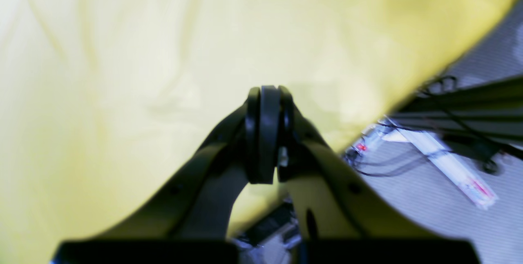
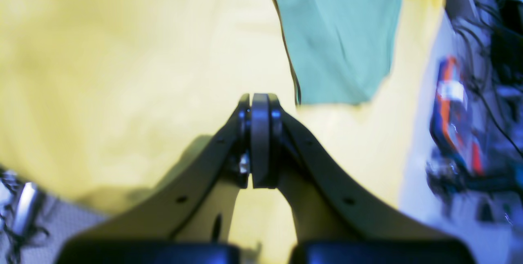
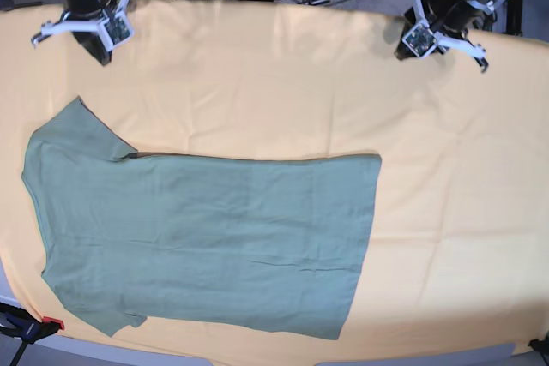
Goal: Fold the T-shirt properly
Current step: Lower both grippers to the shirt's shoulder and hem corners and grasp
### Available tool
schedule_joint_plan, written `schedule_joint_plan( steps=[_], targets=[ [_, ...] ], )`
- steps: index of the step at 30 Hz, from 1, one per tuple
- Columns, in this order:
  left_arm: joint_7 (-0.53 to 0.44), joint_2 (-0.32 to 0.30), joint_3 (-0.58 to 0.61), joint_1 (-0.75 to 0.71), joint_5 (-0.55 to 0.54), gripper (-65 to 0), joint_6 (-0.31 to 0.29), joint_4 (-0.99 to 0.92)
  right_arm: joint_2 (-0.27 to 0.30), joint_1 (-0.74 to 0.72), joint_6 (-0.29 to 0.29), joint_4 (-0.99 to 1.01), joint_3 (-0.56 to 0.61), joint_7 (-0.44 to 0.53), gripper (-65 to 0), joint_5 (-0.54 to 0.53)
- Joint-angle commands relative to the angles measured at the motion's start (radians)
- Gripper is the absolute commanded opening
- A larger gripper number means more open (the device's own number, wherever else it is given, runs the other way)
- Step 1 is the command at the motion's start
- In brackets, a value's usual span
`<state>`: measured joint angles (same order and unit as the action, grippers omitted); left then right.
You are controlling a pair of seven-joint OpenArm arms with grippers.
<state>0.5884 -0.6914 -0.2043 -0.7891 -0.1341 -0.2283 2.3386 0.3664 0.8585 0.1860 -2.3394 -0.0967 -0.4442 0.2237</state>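
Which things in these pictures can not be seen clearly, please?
- T-shirt: the base view shows no neck opening or tag, so which side faces up is unclear.
- Left wrist view: motion blur; only a dark scrap shows at the top edge, unidentifiable.
- Right wrist view: blurred; the T-shirt is cut off by the top edge.
- Right tool and left tool: shut, empty; tiny in the base view.

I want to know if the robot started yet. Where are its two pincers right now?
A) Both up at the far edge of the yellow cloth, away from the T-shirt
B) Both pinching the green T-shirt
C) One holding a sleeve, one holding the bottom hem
A: the left pincer and the right pincer sit near the far edge of the yellow cloth, both shut on nothing, while the T-shirt lies flat and untouched.
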Motion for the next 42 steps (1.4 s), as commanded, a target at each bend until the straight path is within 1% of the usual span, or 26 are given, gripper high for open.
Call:
schedule_joint_plan(
  steps=[1,3,5,7,9,11,15,16,18,19,20,21,22,23,24,26,28,29,31,32,33,36,39,42],
  targets=[
    [-0.023,-0.016,-0.007,0.016,-0.005,-65.0,-0.001,0.018,0.024,-0.018,0.007,-0.017,-0.020,0.033,-65.0,-0.021],
    [-0.042,-0.034,-0.007,0.057,-0.005,-65.0,-0.011,0.018,0.063,-0.062,0.040,-0.017,-0.042,0.053,-65.0,-0.067],
    [-0.061,-0.050,-0.006,0.092,-0.006,-65.0,-0.024,0.018,0.099,-0.097,0.058,-0.017,-0.047,0.060,-65.0,-0.090],
    [-0.075,-0.069,-0.006,0.127,-0.011,-65.0,-0.039,0.018,0.116,-0.125,0.067,-0.017,-0.047,0.065,-65.0,-0.097],
    [-0.097,-0.092,-0.006,0.172,-0.031,-65.0,-0.066,-0.018,0.119,-0.149,0.076,-0.017,-0.047,0.078,-65.0,-0.097],
    [-0.141,-0.121,-0.005,0.231,-0.057,-65.0,-0.116,-0.087,0.119,-0.183,0.082,-0.014,-0.047,0.095,-65.0,-0.097],
    [-0.267,-0.190,-0.005,0.360,-0.085,-65.0,-0.235,-0.213,0.119,-0.251,0.083,0.098,-0.046,0.119,-65.0,-0.098],
    [-0.297,-0.204,-0.002,0.389,-0.085,-65.0,-0.259,-0.243,0.119,-0.264,0.093,0.127,-0.046,0.125,-65.0,-0.107],
    [-0.347,-0.233,0.027,0.447,-0.085,-65.0,-0.285,-0.310,0.119,-0.293,0.125,0.177,-0.046,0.131,-65.0,-0.154],
    [-0.375,-0.246,0.056,0.476,-0.085,-61.1,-0.286,-0.345,0.119,-0.306,0.146,0.198,-0.046,0.135,-65.0,-0.177],
    [-0.406,-0.259,0.095,0.509,-0.084,-53.5,-0.290,-0.378,0.119,-0.316,0.165,0.216,-0.046,0.139,-65.0,-0.192],
    [-0.433,-0.270,0.141,0.544,-0.073,-44.6,-0.291,-0.410,0.119,-0.325,0.172,0.231,-0.046,0.139,-65.0,-0.199],
    [-0.460,-0.280,0.194,0.585,-0.048,-35.7,-0.295,-0.439,0.118,-0.332,0.172,0.241,-0.046,0.139,-65.0,-0.198],
    [-0.480,-0.287,0.250,0.632,-0.018,-28.4,-0.296,-0.465,0.119,-0.338,0.170,0.250,-0.046,0.138,-65.0,-0.198],
    [-0.492,-0.291,0.309,0.685,0.007,-25.0,-0.296,-0.490,0.119,-0.341,0.164,0.256,-0.047,0.138,-65.0,-0.195],
    [-0.491,-0.292,0.429,0.801,0.030,-24.6,-0.296,-0.538,0.119,-0.341,0.146,0.261,-0.047,0.138,-65.0,-0.194],
    [-0.491,-0.291,0.546,0.911,0.031,-24.7,-0.296,-0.582,0.119,-0.340,0.147,0.261,-0.047,0.138,-64.8,-0.194],
    [-0.491,-0.291,0.602,0.961,0.039,-24.7,-0.296,-0.603,0.119,-0.338,0.148,0.261,-0.047,0.138,-60.0,-0.194],
    [-0.492,-0.286,0.714,1.051,0.095,-24.7,-0.295,-0.642,0.119,-0.338,0.157,0.261,-0.047,0.138,-51.0,-0.194],
    [-0.492,-0.282,0.769,1.095,0.119,-24.7,-0.292,-0.663,0.119,-0.338,0.171,0.261,-0.047,0.138,-48.2,-0.194],
    [-0.496,-0.275,0.823,1.139,0.138,-24.7,-0.291,-0.685,0.119,-0.338,0.182,0.261,-0.047,0.138,-46.9,-0.194],
    [-0.513,-0.238,0.962,1.254,0.182,-24.7,-0.264,-0.752,0.119,-0.338,0.193,0.261,-0.047,0.138,-46.8,-0.195],
    [-0.513,-0.184,1.070,1.336,0.227,-24.7,-0.262,-0.828,0.119,-0.335,0.193,0.261,-0.047,0.138,-46.7,-0.194],
    [-0.513,-0.124,1.150,1.396,0.266,-24.7,-0.261,-0.916,0.119,-0.335,0.193,0.261,-0.047,0.130,-46.7,-0.194]
  ],
)
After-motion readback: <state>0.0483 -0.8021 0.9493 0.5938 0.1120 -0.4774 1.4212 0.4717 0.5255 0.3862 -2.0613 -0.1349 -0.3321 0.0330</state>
